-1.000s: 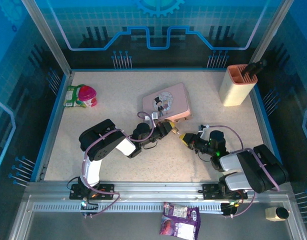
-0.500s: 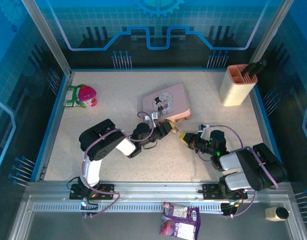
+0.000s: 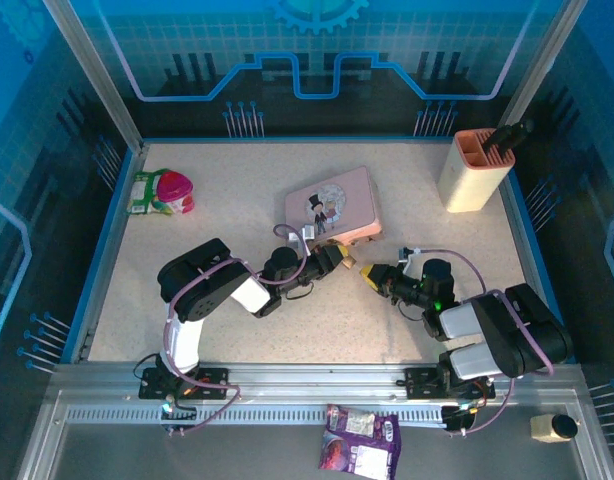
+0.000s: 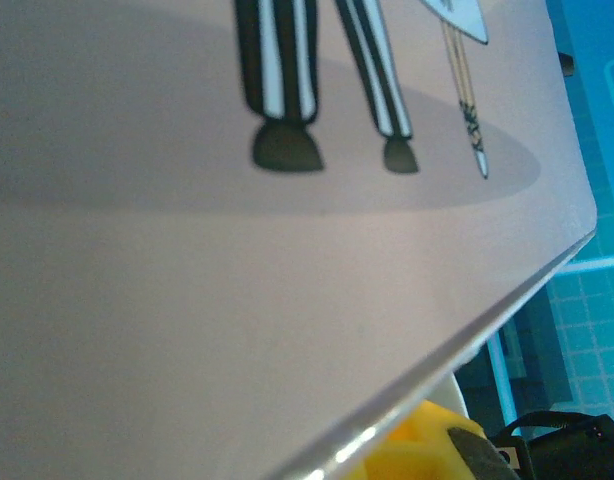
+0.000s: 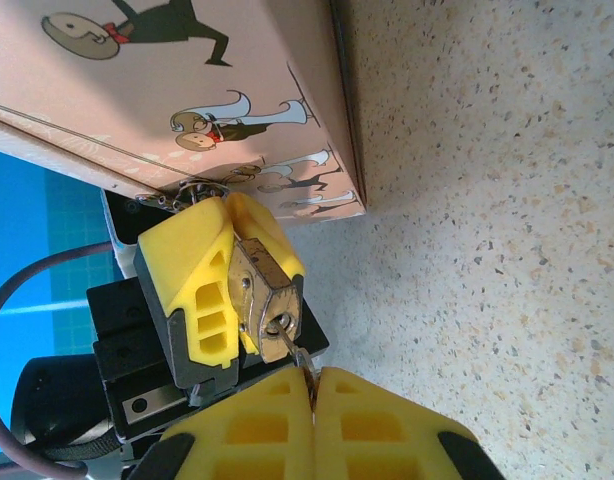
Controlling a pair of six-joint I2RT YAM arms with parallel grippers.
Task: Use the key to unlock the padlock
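In the right wrist view the small brass padlock [image 5: 265,285] sits clamped between the yellow fingers of my left gripper [image 5: 227,250], keyhole end facing the camera. The thin key's tip is just at the keyhole, not in it. My right gripper [image 5: 312,385] is shut on the key's head, its two yellow pads pressed together. The shackle is hidden behind the left fingers. From above, the left gripper [image 3: 342,257] and right gripper [image 3: 371,278] meet tip to tip just below the pink tin [image 3: 332,205], with the padlock [image 3: 354,265] between them.
The pink tin [image 5: 177,90] lies right behind the padlock, and its lid [image 4: 287,250] is very close to the left wrist camera. A beige holder [image 3: 474,170] stands back right. A pink-capped cup [image 3: 173,190] sits at the left edge. Speckled table [image 5: 487,250] lies open to the right.
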